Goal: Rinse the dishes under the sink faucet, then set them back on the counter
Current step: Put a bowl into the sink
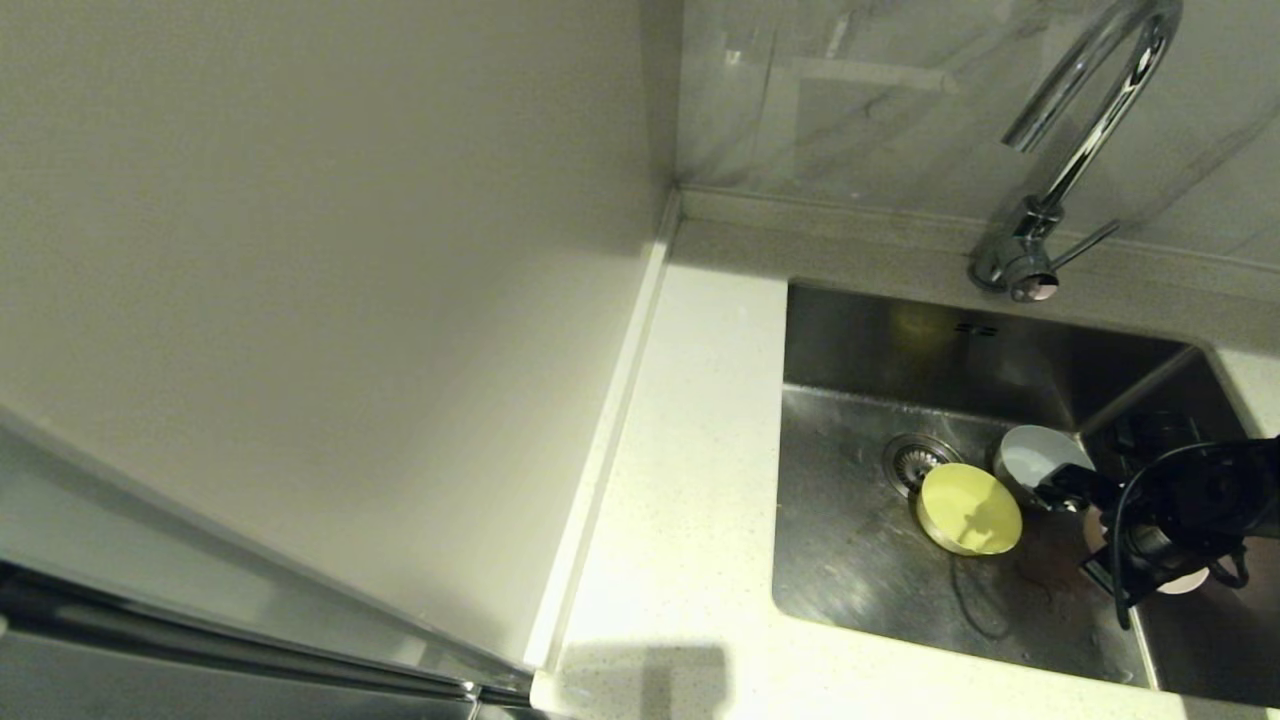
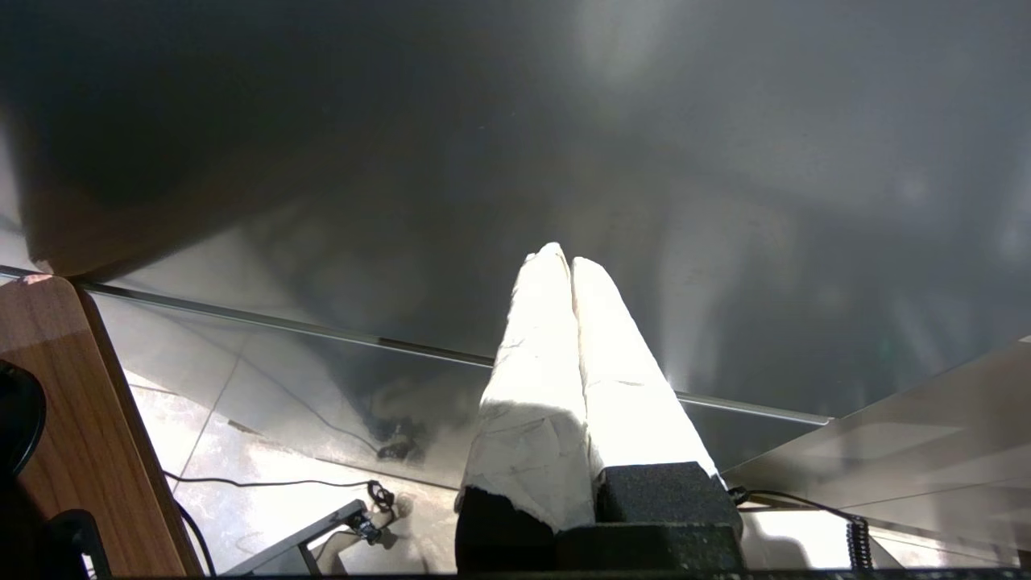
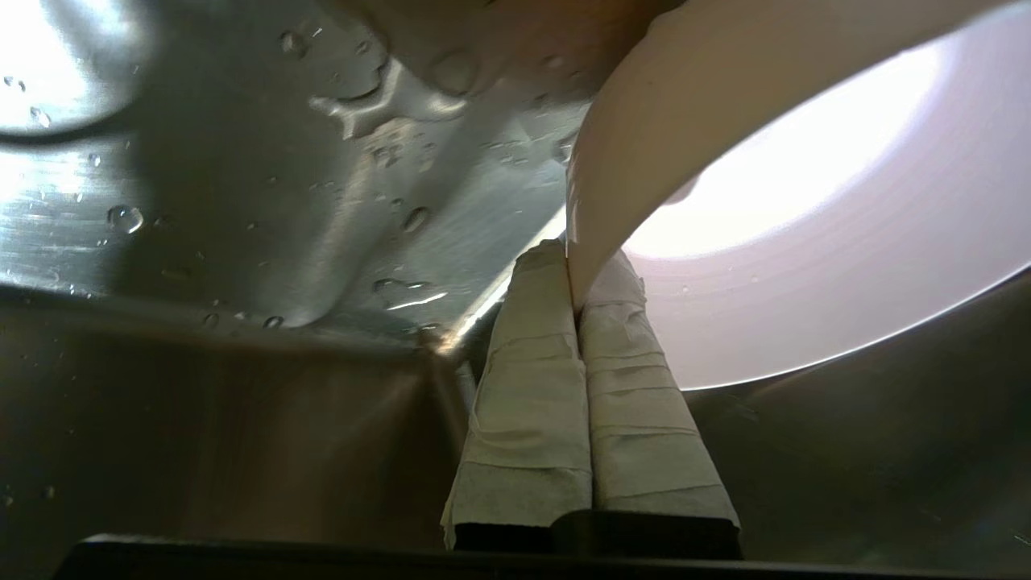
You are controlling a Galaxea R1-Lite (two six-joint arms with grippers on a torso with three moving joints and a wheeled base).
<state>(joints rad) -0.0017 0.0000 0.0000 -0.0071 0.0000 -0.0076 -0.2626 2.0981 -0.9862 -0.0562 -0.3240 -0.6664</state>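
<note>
In the sink [image 1: 850,570] a yellow-green bowl [image 1: 968,508] lies beside the strainer drain [image 1: 915,460], and a pale grey-blue bowl [image 1: 1040,456] leans behind it. My right arm [image 1: 1190,505] reaches down into the basin's right end, hiding most of the pink bowl [image 1: 1186,582]. In the right wrist view my right gripper [image 3: 573,270] is shut on the rim of the pink bowl [image 3: 805,242], one finger inside and one outside, above the wet steel floor. The faucet [image 1: 1085,140] stands behind the sink; no water shows. My left gripper [image 2: 562,258] is shut and empty, out of the head view.
The white speckled counter [image 1: 690,450] runs left of the sink, with its raised edge strip [image 1: 620,400] against the off-white wall panel [image 1: 300,250]. The faucet lever [image 1: 1085,245] points right. Near the left gripper are a grey cabinet front and a wooden edge [image 2: 72,387].
</note>
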